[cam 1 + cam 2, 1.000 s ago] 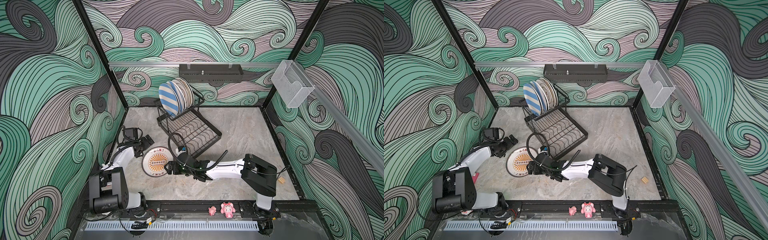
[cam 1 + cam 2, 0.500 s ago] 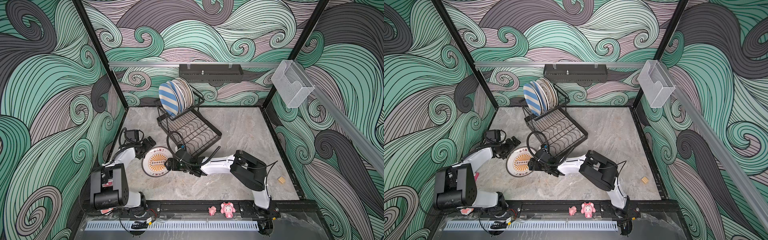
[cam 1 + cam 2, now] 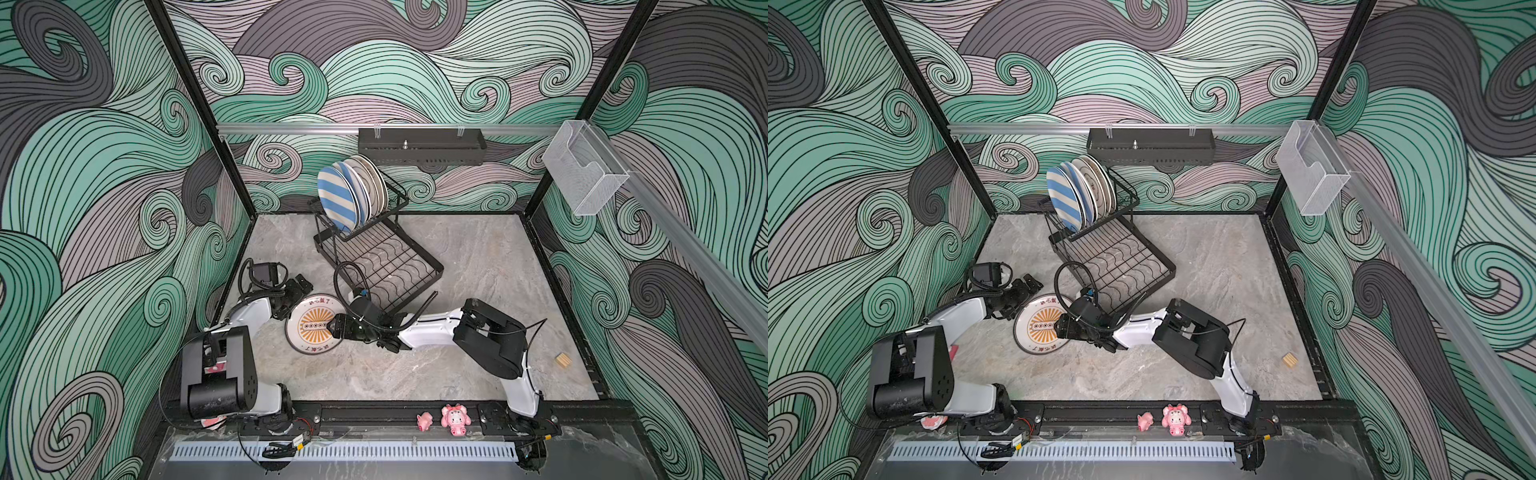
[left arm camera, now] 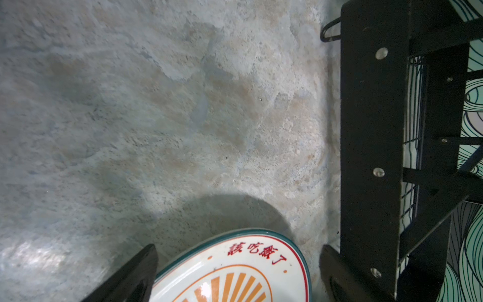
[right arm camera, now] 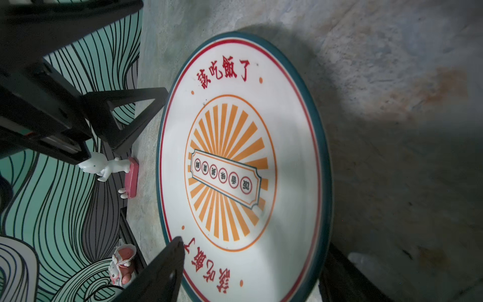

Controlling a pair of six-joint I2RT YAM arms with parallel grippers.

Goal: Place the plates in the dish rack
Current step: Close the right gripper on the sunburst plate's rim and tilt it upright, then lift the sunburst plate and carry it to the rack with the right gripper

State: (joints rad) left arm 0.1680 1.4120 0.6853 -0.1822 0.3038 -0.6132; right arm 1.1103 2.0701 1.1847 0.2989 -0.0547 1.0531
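Over the last second my right gripper [image 3: 333, 326] has come down slightly at the plate [image 3: 312, 325], and its jaws have narrowed a little. They are open wide and straddle the plate's right rim. In the right wrist view one finger [image 5: 162, 269] lies over the lettered face and the other sits outside the rim. Nothing is clamped, and I cannot tell whether either finger touches. My left gripper [image 4: 239, 251] is open too, jaws well apart, with the plate's opposite rim between them.

The plate lies face up on the table [image 3: 478, 257], just in front of the rack [image 3: 386, 262] and its lower tray.

Only the wrist views show the plate's red characters and teal rim clearly. The left wrist view also shows a broad shadow beyond the rim. Only the top views show the racked plates [image 3: 338, 199] standing upright in the upper basket. The right wrist view shows a white figure [image 5: 99, 164] by the wall, which my left arm hides from above.

There is one plate on the table and one rack. I count at least four racked plates, but their edges overlap too much for an exact number. There are two pink pigs [image 3: 455, 419] on the front rail and one wooden block [image 3: 563, 359].
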